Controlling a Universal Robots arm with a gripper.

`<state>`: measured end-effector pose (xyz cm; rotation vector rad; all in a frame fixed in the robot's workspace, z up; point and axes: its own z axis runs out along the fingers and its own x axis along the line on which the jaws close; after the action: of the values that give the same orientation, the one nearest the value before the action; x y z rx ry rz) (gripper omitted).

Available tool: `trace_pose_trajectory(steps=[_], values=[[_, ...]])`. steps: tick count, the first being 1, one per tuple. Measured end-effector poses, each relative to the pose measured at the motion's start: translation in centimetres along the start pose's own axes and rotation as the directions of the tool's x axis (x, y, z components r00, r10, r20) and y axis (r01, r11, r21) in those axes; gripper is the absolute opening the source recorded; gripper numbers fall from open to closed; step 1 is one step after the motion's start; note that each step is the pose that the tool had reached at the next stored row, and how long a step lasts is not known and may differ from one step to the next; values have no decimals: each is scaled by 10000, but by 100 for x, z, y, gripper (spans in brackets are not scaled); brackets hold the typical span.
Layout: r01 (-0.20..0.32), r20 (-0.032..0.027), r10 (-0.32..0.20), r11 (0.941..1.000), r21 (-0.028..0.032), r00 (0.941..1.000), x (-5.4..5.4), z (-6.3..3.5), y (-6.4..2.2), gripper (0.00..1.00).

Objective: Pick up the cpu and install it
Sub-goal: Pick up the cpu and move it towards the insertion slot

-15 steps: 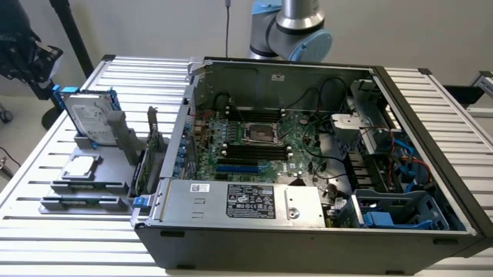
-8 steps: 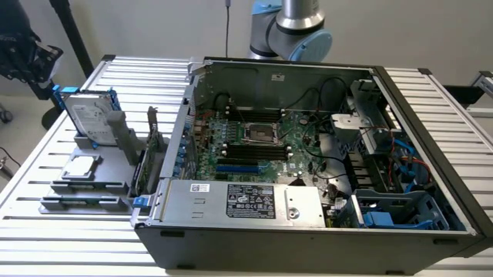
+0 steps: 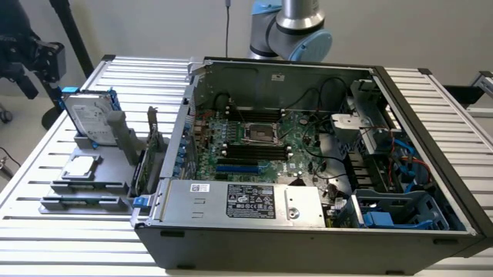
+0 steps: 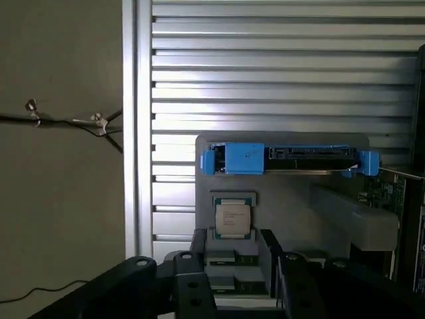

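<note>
**Hand** (image 4: pixel 234 247): empty. Two dark fingers (image 4: pixel 199 266) stand well apart, the gap narrower than the cpu. Nothing is between them but the holder beneath.

**Cpu** (image 4: pixel 233 220): small, flat, near-square chip, silver plate up, printed face legible. It is seated in a recess of the grey holder (image 4: pixel 299 212) on the slatted table (image 4: pixel 279 80). It lies straight ahead of the hand, on the centre line of the finger gap and just past the fingertips. Its edges run square to the fingers, so no long axis is worth noting. By the look of it there is no contact, and the hand stands off above. In the exterior view the cpu (image 3: pixel 79 167) sits outside the computer case (image 3: pixel 308 245).

**Hard drive** (image 4: pixel 285 159): blue-railed, standing on edge in the same holder, beyond the cpu from the hand.

**Socket** (image 3: pixel 260 134): on the motherboard inside the open case, unfilled, well apart from the cpu.

**Status**: pick-up not yet made, and the hand is lined up over the chip.
</note>
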<state>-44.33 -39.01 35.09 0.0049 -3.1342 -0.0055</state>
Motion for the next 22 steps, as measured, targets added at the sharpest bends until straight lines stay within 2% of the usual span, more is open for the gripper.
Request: trace_pose_trajectory(steps=[1,3,5,6,15,22], values=[[4,2,-4,10000,-1,10000,1,10,-1,47],[2,0,-2,10000,0,10000,2,43,-2,59],[4,-1,-4,10000,1,10000,1,79,-4,59],[4,0,-4,10000,0,10000,1,98,-5,65],[4,0,-4,10000,0,10000,0,261,-57,65],[4,0,-4,10000,0,10000,-6,389,-161,65]])
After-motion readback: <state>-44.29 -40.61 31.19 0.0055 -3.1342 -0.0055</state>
